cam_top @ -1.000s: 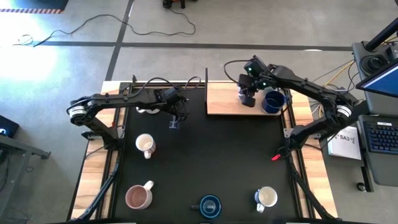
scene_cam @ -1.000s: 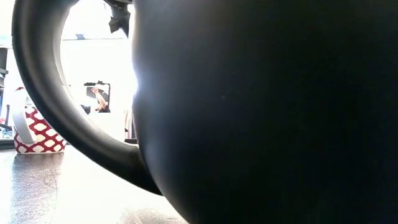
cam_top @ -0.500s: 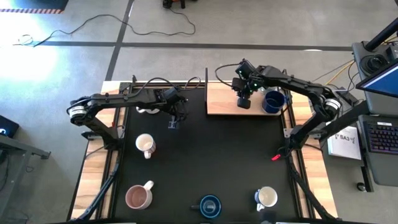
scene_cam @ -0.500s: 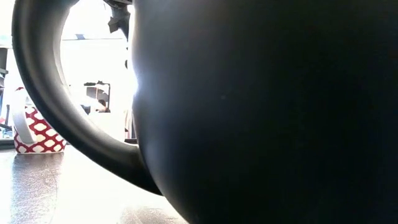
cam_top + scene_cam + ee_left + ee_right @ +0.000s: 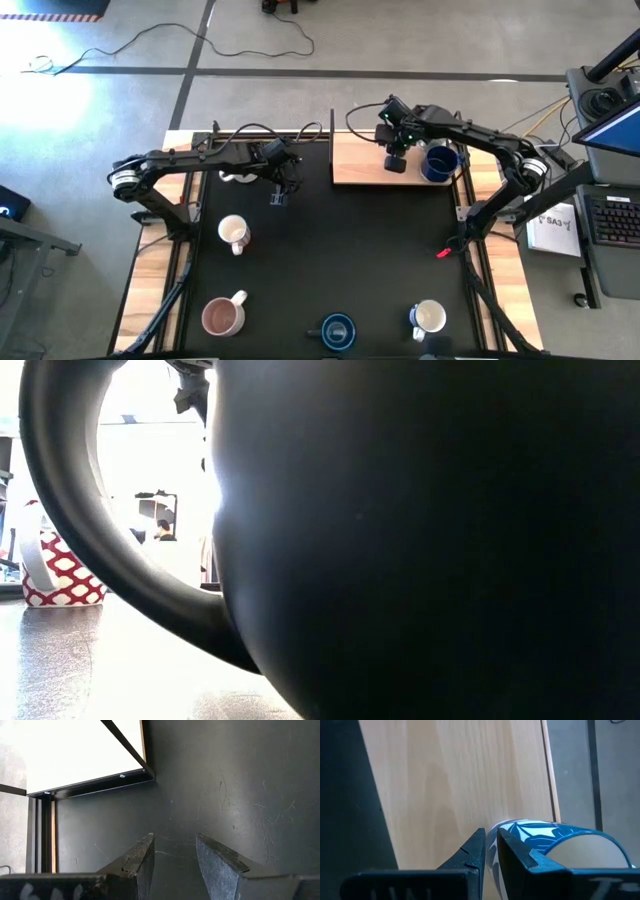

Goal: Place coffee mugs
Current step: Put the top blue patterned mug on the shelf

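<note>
My right gripper hangs over the wooden board at the far right, shut on a blue-and-white patterned coffee mug. A dark blue mug stands on the board just to its right. My left gripper hovers open over the black mat, and nothing lies between its fingers. More mugs stand on the mat: a white one, a pink one, a dark blue one and a blue-and-white one. My right gripper has its two fingers at the mug's outer side, away from the rim, with neither finger inside the mouth. The fingers come from above, slanting down. The mug's mouth faces up. I cannot tell whether its base rests on the board.
Another white mug shows partly behind my left arm at the far left. In the low view a dark mug stands right before the camera and hides most of the table. A red-and-white patterned mug shows past its handle.
My right gripper has sunk a little and gone toward the table's left over the board, tipping somewhat, and has then kept still.
</note>
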Robot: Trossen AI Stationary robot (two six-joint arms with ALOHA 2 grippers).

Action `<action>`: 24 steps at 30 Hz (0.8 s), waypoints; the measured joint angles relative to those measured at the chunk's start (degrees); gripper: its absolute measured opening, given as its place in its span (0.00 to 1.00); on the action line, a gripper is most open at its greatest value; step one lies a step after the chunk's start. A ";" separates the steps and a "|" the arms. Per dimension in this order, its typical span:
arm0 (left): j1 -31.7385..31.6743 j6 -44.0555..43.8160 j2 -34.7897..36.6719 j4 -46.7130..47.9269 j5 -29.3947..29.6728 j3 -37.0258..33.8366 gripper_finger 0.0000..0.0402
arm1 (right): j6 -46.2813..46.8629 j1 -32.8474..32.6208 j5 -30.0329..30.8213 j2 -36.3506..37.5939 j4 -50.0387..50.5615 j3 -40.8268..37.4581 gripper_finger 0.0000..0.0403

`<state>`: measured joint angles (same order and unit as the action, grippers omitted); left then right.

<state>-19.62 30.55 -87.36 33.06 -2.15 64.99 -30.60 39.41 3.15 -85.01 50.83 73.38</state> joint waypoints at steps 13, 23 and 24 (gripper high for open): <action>0.00 0.02 -0.04 0.00 0.02 0.00 0.32 | 0.73 0.01 6.28 -0.02 0.51 0.00 0.09; 0.00 0.03 -0.08 -0.02 0.04 0.00 0.32 | 1.53 0.01 8.90 0.04 3.31 0.20 0.09; 0.00 0.02 -0.08 -0.02 0.04 0.00 0.32 | 1.52 -0.02 8.87 0.07 3.36 0.58 0.09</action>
<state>-19.62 30.57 -87.44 33.04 -2.11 64.99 -29.08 39.39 12.02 -84.94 54.19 73.96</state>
